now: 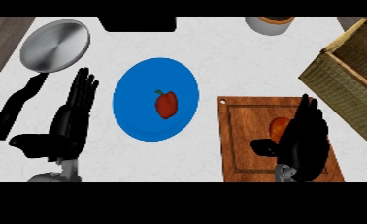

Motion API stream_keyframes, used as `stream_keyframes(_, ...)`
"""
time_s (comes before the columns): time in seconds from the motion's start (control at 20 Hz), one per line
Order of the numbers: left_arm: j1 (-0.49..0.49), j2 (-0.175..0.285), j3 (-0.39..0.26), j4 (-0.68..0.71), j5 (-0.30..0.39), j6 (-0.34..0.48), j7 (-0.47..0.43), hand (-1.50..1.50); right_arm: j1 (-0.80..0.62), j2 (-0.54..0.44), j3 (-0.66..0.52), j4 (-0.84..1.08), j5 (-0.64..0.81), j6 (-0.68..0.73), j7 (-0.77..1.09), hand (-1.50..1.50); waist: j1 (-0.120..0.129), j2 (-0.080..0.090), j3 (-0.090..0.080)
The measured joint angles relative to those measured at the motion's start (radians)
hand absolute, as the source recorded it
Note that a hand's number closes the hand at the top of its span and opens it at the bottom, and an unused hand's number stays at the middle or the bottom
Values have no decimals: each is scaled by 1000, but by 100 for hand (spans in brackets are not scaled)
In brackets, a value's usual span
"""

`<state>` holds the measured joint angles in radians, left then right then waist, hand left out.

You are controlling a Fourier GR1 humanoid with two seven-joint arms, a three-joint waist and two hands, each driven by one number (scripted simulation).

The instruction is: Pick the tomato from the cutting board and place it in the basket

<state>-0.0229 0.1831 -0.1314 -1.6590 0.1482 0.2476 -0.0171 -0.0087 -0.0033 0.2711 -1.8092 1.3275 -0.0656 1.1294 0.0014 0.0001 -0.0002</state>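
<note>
Tomato [278, 127]: orange-red, smooth and rounded, on the cutting board [243, 145], tucked against the left side of the right hand [305, 140], nearer than the tips of its fingers [309, 109] and just beyond the thumb. Only the left part on show, the rest hidden behind the black palm, so touching or just apart impossible to tell. Those fingers stretched fairly straight, thumb stuck out to the left, curled round nothing.

Board a rectangle of reddish-brown wood grain, with a groove running inside the edge and a small hole at the far left corner; near edge cut off.

Right of those fingers and near them, the basket [344, 80]: woven, straw-coloured, square-cornered, cut off by the view's right edge.

Flat over the pale, faintly veined worktop [215, 58], the left hand [68, 121], fingers straight and slightly spread, holding nothing. Just right of these fingers, a round glossy blue plate [132, 102] bearing a red pepper [166, 104] with a dark stem. Left of and beyond them, a round brushed-metal pan [54, 43], its black handle [22, 102] running alongside the hand.

Farther off, beyond both sets of fingers, a grey cup-like vessel [271, 24] and a black block [136, 24], both cut off at the top and hard to identify.
</note>
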Motion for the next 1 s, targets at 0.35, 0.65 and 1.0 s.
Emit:
stream_keyframes(0.35,7,-9,13,-13,-6,-20,7,0,-16,0,-22,57,-25,-32,-13,-150,0,0,0)
stream_keyframes(0.65,8,-23,22,-2,-22,-30,-3,0,-18,0,-69,130,-55,-85,-49,-150,0,0,0)
stream_keyframes(1.0,5,-30,39,-29,-39,-36,30,0,-38,1,-118,194,-84,-139,-83,150,0,0,0)
